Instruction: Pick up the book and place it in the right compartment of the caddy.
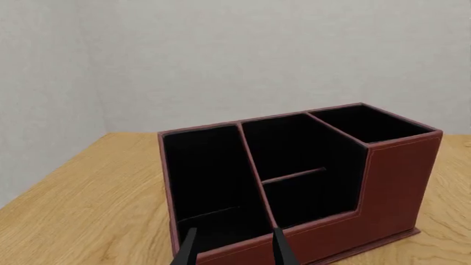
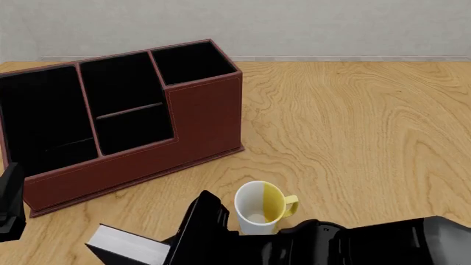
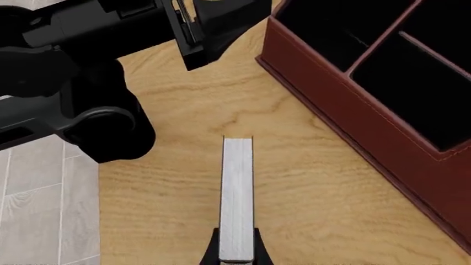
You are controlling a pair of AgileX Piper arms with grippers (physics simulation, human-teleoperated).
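Right gripper (image 3: 236,255) clamped on book (image 3: 237,196); book edge-on between jaws, white page edges facing camera, held above table (image 3: 176,199) just in front of caddy (image 2: 198,118). Left gripper (image 1: 231,248) jaws parted, nothing between, facing caddy.

A rendered office-style desk: wooden table (image 2: 353,110), leather caddy (image 2: 202,118), mug (image 2: 259,207), plain grey wall.
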